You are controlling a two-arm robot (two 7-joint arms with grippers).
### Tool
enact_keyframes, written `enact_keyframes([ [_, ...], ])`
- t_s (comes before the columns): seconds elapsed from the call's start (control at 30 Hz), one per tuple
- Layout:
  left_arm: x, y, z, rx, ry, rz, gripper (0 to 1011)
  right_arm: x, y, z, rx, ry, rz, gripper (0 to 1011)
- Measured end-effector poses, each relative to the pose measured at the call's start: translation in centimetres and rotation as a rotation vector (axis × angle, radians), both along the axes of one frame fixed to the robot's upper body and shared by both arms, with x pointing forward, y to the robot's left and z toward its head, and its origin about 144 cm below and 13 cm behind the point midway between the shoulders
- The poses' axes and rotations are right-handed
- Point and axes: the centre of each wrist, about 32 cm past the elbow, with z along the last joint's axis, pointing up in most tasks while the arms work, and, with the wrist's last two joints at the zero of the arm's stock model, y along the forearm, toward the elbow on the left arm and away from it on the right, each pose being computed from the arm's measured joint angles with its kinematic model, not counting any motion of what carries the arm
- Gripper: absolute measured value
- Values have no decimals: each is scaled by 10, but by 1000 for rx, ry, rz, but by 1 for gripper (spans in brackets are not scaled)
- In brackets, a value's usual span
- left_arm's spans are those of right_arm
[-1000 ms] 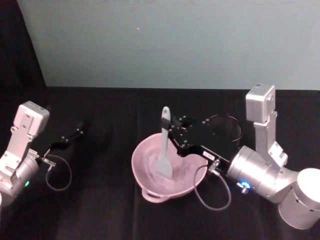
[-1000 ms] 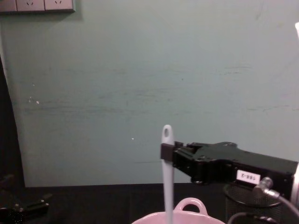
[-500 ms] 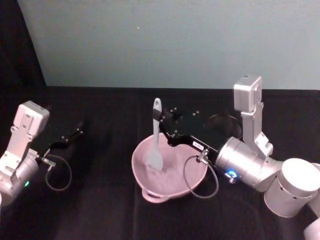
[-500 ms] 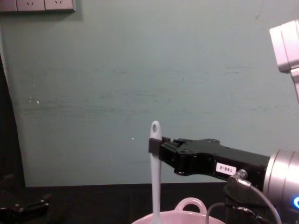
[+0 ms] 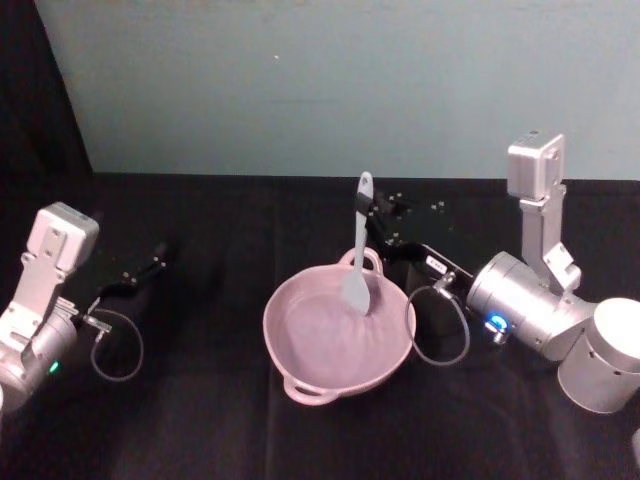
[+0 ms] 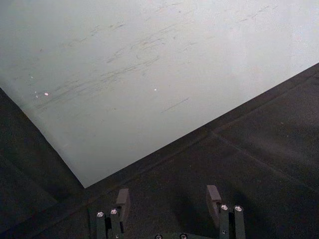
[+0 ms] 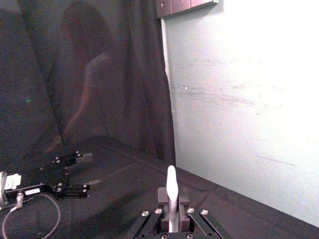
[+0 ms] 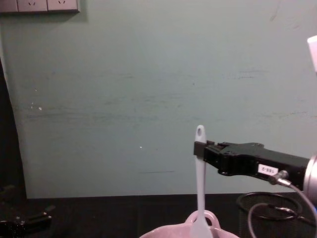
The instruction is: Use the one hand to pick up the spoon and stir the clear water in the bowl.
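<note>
The pale pink bowl (image 5: 335,340) sits mid-table, its loop handle (image 8: 202,217) toward the wall. The white spoon (image 5: 358,250) stands nearly upright with its flat head down inside the bowl at the far side. My right gripper (image 5: 366,208) is shut on the spoon's upper handle, reaching in from the right; it also grips the spoon (image 8: 199,183) in the chest view (image 8: 199,148), and the handle tip (image 7: 171,185) pokes up between its jaws in the right wrist view. My left gripper (image 5: 150,268) rests open at the far left on the black cloth, nothing between its fingers (image 6: 122,200).
A black wire-mesh cup (image 8: 277,212) stands behind the right arm, to the right of the bowl. A grey cable (image 5: 440,330) loops off the right wrist close to the bowl's rim. A teal wall (image 5: 330,90) closes off the back of the table.
The right gripper has swung the spoon from near the bowl's middle to its far side, with the head still down in the bowl. The left arm has not moved.
</note>
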Motion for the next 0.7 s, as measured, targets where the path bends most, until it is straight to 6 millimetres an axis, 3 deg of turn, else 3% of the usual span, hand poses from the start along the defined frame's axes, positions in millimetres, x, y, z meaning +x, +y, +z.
enact_keyframes([
  [0.4,0,0,0,0,0,0,1005,-17,-7,6,-30,-26,17,117],
  [0.7,0,0,0,0,0,0,1005,-35,10,4,-40,-19,120,117],
])
